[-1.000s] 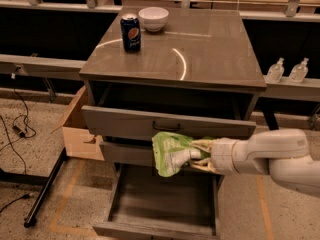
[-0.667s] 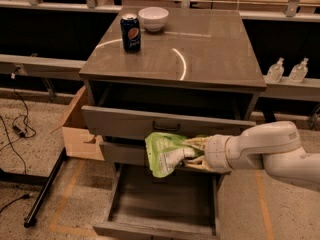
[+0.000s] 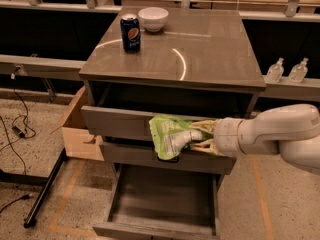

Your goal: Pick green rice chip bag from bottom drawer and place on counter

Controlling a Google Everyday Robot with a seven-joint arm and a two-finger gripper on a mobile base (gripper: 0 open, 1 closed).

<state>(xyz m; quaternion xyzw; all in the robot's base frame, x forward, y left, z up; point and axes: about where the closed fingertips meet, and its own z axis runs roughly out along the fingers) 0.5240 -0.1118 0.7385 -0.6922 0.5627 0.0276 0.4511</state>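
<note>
My gripper [image 3: 196, 138] reaches in from the right on a white arm and is shut on the green rice chip bag [image 3: 169, 135]. The crinkled light-green pouch hangs in the air in front of the two upper drawer fronts, above the bottom drawer. The bottom drawer [image 3: 162, 204] is pulled out and its flat floor is bare. The counter [image 3: 200, 54] is the glossy grey-brown top of the cabinet, above and behind the bag.
A blue soda can [image 3: 130, 33] and a white bowl [image 3: 153, 18] stand at the counter's back left. A cardboard box [image 3: 79, 129] sits left of the cabinet. Two clear bottles [image 3: 286, 70] stand on a shelf at right. Cables [image 3: 17, 129] lie on the floor at left.
The gripper has lifted the bag slightly and moved it a little right, from over the open drawer up to the level of the upper drawer fronts.
</note>
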